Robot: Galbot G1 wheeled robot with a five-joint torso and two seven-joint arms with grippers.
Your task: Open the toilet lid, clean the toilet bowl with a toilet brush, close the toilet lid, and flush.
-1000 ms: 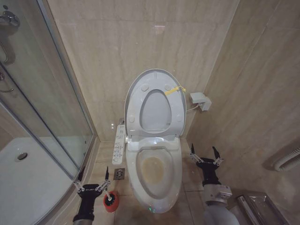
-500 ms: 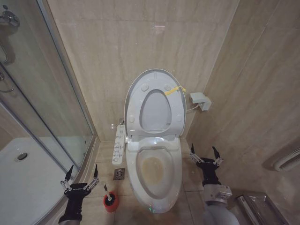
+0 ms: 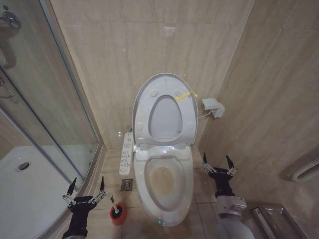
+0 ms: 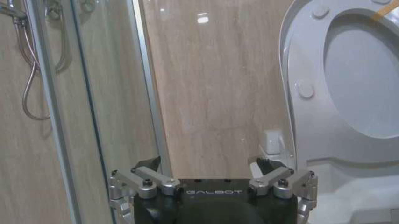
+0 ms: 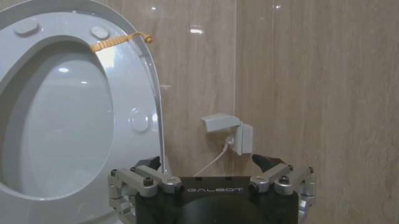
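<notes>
- Head view: you are looking at the lid (image 3: 187, 107) standing up against the wall with the seat, leaving the stained bowl (image 3: 164, 181) open. The brush (image 3: 116, 208) is sitting in its red cup (image 3: 118, 216) on the floor, just left of the bowl. Your left pincer (image 3: 83, 190) is hovering near it, fingers apart and empty; your right pincer (image 3: 217, 165) is waiting right of the bowl, also apart.
- Left wrist view: the left pincer (image 4: 212, 175) is pointing at the wall beside the shower glass (image 4: 93, 107).
- Right wrist view: the right pincer (image 5: 212, 175) is facing the socket box (image 5: 232, 133).
- The brush is probably light with a thin, slick, stiff handle; take it high on the stick.
</notes>
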